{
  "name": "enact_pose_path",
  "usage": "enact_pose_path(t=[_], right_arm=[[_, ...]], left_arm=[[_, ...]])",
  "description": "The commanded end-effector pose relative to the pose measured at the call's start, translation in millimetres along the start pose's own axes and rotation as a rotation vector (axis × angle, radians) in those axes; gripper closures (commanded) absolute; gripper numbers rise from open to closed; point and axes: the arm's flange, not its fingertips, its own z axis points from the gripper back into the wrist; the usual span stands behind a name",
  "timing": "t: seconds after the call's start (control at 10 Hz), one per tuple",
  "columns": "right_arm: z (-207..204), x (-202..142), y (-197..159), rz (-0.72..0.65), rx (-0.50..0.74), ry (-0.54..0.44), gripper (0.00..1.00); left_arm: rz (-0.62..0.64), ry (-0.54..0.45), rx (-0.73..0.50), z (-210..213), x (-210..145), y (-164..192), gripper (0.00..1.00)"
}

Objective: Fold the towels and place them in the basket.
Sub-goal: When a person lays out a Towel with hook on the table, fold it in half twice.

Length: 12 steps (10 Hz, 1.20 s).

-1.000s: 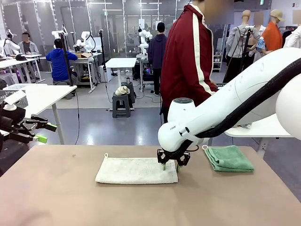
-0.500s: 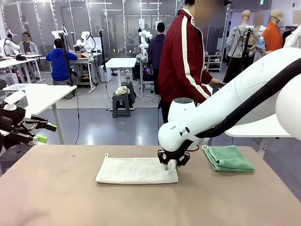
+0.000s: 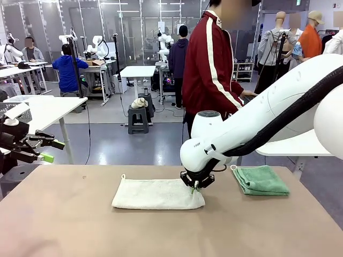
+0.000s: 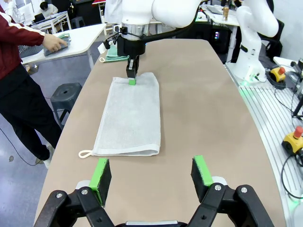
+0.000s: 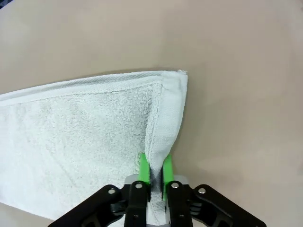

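Note:
A cream-white towel (image 3: pixel 155 194) lies flat in the middle of the brown table (image 3: pixel 80 225), its loop at the far left corner. My right gripper (image 3: pixel 196 187) is down at the towel's right short edge. In the right wrist view it (image 5: pixel 155 172) is shut on that edge, and the cloth (image 5: pixel 80 137) is pinched up between the green pads. The mint green towel (image 3: pixel 261 179) lies folded at the right. My left gripper (image 3: pixel 49 150) hovers open off the table's left end. Its wrist view looks along the cream towel (image 4: pixel 130 118). A dark latticed thing, seemingly the basket (image 3: pixel 6 110), shows at the far left edge.
A person in a red jacket (image 3: pixel 211 64) stands beyond the far edge, turned to a white side table (image 3: pixel 300 144); a hand (image 4: pixel 54 43) rests there. A stool (image 4: pixel 66 92) stands beside the table. Bare tabletop lies in front of the towels.
My right gripper has closed onto the cream towel's right edge, bunching it up. The towel's left end has slid a little to the right. The person has shifted slightly.

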Motion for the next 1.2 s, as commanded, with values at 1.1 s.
enact_pose_path(t=[1.1], right_arm=[[47, -3, -28, 0.117, -0.046, 0.024, 1.0]], left_arm=[[-0.004, 0.001, 0.004, 0, 2, -4, 0.14]])
